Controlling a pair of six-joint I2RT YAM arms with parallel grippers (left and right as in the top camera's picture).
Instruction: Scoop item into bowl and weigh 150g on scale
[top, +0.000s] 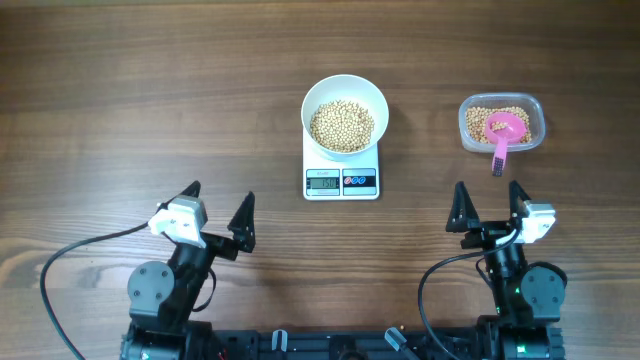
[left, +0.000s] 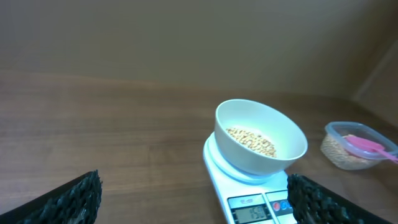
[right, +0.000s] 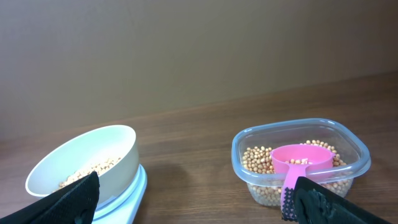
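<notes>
The beans (top: 342, 125) fill the lower part of the white bowl (top: 345, 87), which sits squarely on the scale (top: 341, 181) just above the centre of the overhead frame. The scale's display is lit and shows digits that look close to the target, though they are too small for me to read with certainty. If the reading is right, I'd say the scooping and weighing are done, or nearly. What could be left is a last check of the number and perhaps a small top-up or take-away.

To the right of the scale, well apart from it, a clear plastic tub (top: 463, 122) holds more of the same beans. A pink scoop (top: 505, 130) lies in it, bowl end among the beans and handle hanging over the near rim toward the lower edge of the frame. Neither arm is touching it.

Both arms sit low in the frame, near the bottom edge and well clear of everything. The left gripper (top: 220, 195) is lower left of the scale, spread wide and holding nothing. The right gripper (top: 489, 190) is just below the tub, also spread wide and empty, roughly in line with the scoop handle.

Nothing stands between either gripper and the bowl or the tub, and the wooden worktop (top: 150, 80) carries only these few things and the arms' cables.
</notes>
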